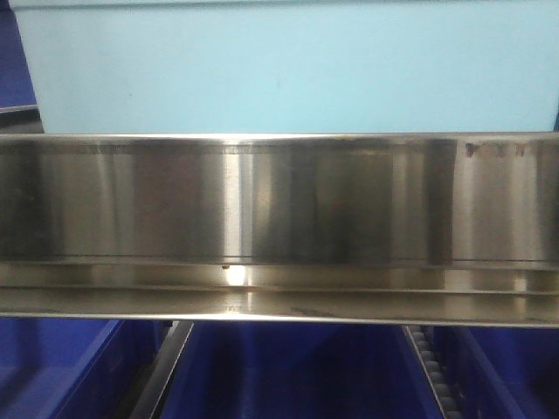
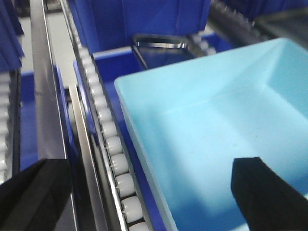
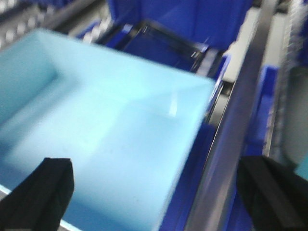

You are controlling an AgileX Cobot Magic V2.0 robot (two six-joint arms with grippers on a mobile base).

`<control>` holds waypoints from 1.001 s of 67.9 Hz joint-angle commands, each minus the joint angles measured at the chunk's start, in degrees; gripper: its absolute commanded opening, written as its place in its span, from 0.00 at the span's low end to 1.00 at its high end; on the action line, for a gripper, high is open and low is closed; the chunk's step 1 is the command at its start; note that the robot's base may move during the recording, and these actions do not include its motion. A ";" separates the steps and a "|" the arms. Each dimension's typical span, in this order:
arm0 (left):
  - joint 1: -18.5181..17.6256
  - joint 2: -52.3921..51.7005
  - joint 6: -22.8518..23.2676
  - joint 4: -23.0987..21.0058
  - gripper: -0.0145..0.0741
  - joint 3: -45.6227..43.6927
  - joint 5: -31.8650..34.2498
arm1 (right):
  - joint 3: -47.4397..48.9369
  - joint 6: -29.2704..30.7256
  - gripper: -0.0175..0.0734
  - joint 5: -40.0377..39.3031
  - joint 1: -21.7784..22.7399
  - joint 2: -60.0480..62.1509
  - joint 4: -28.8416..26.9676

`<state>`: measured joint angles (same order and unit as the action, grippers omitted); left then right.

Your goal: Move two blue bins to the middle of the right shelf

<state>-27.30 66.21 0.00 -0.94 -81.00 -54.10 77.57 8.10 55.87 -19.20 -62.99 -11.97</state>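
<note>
Light blue bin (image 1: 279, 70) sits above the steel shelf rail (image 1: 279, 201), with dark blue bins (image 1: 288, 375) on the level below. Left gripper (image 2: 149, 192) and right gripper (image 3: 159, 192) are both spread wide. Each has one finger over the bin's interior and the other outside its side wall; the left's outer finger is beyond the roller track (image 2: 108, 139).

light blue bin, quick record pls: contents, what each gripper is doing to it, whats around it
light blue bin: open top, nothing visible inside
left gripper: open, fingers either side of the bin's left wall
right gripper: open, fingers either side of the bin's right wall
roller track: runs along the bin's left side
dark blue bins: behind and below it
steel shelf rail: spans the front view below the bin
</note>
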 commanded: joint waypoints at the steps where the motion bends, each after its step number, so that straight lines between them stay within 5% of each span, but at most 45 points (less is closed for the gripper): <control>1: -0.38 4.81 3.38 2.04 0.82 -3.51 -4.06 | 3.30 -5.76 0.82 2.64 -1.52 -4.25 6.37; 15: -0.38 17.19 6.49 2.67 0.82 -12.59 -15.87 | 11.18 -16.26 0.82 12.22 -2.23 -13.91 12.30; 30: -0.38 26.13 7.70 1.49 0.82 -20.29 -15.87 | 14.82 -18.19 0.82 14.09 -2.23 -20.97 11.97; 68: -1.00 35.44 7.70 1.79 0.82 -20.24 -15.87 | 14.82 -20.05 0.82 14.09 -2.23 -33.51 8.12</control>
<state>-28.23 100.85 7.28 0.67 -101.00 -70.08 91.85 -11.70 70.22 -21.47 -95.93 -4.02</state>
